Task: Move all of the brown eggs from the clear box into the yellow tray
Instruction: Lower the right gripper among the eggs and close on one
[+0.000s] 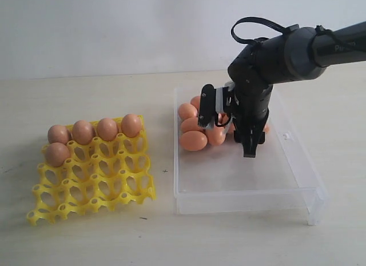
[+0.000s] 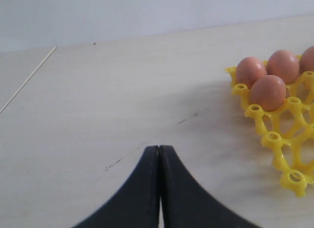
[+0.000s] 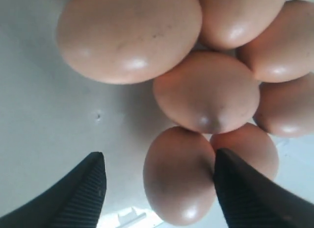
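1. The right gripper [image 3: 158, 162] stands wide open and holds nothing; one egg [image 3: 179, 176] lies between its fingers.
2. More eggs [image 1: 193, 140] crowd the upper left of the box [image 1: 246, 186], centre right in the exterior view.
3. Five eggs sit in the tray [image 1: 91, 186], lower left.
4. The left gripper [image 2: 159, 189] is pressed shut and empty, over the table [image 2: 98, 115].
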